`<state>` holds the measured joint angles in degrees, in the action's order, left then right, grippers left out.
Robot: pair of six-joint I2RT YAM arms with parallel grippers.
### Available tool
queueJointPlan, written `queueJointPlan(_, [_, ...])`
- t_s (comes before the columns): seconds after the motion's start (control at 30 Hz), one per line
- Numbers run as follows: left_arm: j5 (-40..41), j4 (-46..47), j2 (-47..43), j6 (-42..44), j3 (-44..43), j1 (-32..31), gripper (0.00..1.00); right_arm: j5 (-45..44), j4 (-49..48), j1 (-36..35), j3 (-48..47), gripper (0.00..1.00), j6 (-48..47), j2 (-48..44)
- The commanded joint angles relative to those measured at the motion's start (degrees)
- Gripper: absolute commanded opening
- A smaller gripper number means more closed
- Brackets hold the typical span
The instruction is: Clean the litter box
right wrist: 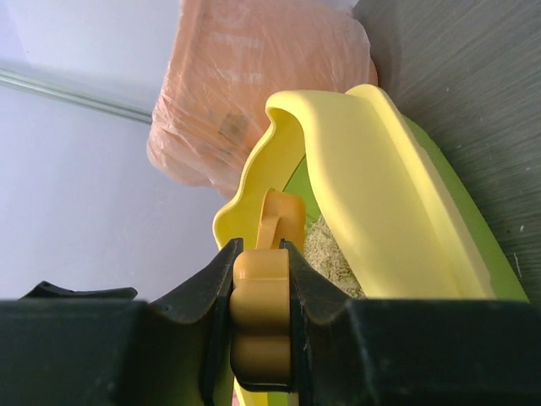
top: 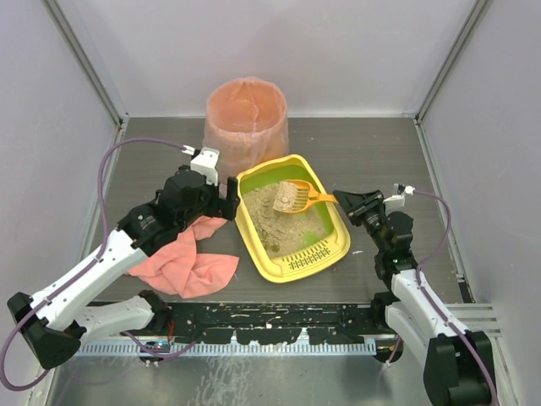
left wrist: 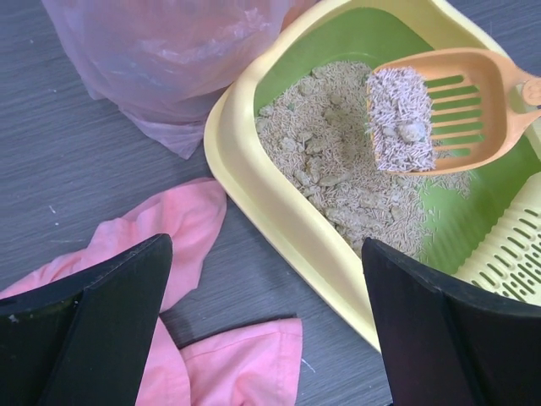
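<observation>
Table [top: 355,152] | left fingers [left wrist: 101,330] spread beside litter box [left wrist: 279,216] rim | right fingers [right wrist: 203,296] clamp scoop [right wrist: 258,313]

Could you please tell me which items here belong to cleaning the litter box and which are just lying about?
In use: shallow yellow plastic litter box; orange slotted plastic scoop, gripped by the right gripper; round pink-lined bin, likely for waste.
Lying about: crumpled pink cloth beside the box.

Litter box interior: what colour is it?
The litter box is lime green inside, clearest in the left wrist view.
</observation>
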<state>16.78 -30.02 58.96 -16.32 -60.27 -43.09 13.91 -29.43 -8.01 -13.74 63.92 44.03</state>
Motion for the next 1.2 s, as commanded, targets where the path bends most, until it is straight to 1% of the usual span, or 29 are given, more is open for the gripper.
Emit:
queueJointPlan(0.0, [0.99, -1.27, -2.73, 2.61, -4.22, 0.21, 0.96, 9.79, -17.76, 4.16, 2.74, 0.01, 8.91, 3.9])
queueJointPlan(0.17, [0.96, -2.31, -3.83, 3.81, -4.85, 0.23, 0.96, 15.15, -27.82, 8.0, 4.75, 0.01, 14.58, 8.82])
queueJointPlan(0.3, [0.71, -2.45, -3.88, 4.04, -4.92, 0.25, 0.96, 17.31, -32.55, 11.62, 5.57, 0.01, 18.11, 11.07])
queueJointPlan(0.5, [0.1, -2.4, -4.28, 4.07, -4.79, 0.27, 0.97, 18.83, -35.04, 11.26, 5.49, 0.01, 19.86, 12.34])
queueJointPlan(0.57, [0.0, -2.38, -4.12, 4.06, -4.85, 0.25, 0.97, 18.34, -33.07, 11.89, 5.74, 0.01, 19.52, 11.78])
queueJointPlan(0.63, [-0.12, -2.35, -4.27, 4.01, -4.86, 0.23, 0.97, 17.68, -33.21, 10.28, 5.57, 0.01, 19.11, 12.47])
queueJointPlan(0.7, [-0.25, -2.33, -4.29, 3.96, -4.77, 0.21, 0.97, 18.91, -35.76, 9.22, 5.5, 0.01, 19.71, 13.97])
queueJointPlan(0.8, [-0.14, -2.71, -4.42, 4.03, -4.73, 0.22, 0.97, 18.08, -36.39, 11.32, 6.78, 0.01, 21.24, 15.01])
queueJointPlan(0.9, [0.26, -2.74, -4.81, 3.93, -4.31, 0.22, 0.97, 18.1, -36.72, 6.39, 5.06, 0.01, 19.53, 16.97])
queueJointPlan(1.0, [1.06, -3.64, -4.88, 3.92, -5.0, 0.23, 0.97, 16.92, -36.37, 9.56, 6.8, 0.01, 20.9, 16.95])
queueJointPlan(1.1, [1.94, -4.59, -5.41, 4.72, -5.02, 0.25, 0.97, 17.34, -33.54, 4.71, 3.8, 0.01, 17.44, 17.55])
queueJointPlan(1.13, [2.53, -4.54, -5.67, 4.95, -4.7, 0.26, 0.97, 17.36, -34.28, 5.31, 4.06, 0.01, 18.16, 17.61])
queueJointPlan(1.17, [3.34, -4.63, -5.77, 5.05, -4.55, 0.22, 0.97, 17.25, -34.88, 7.99, 5.07, 0.01, 19.31, 17.34])
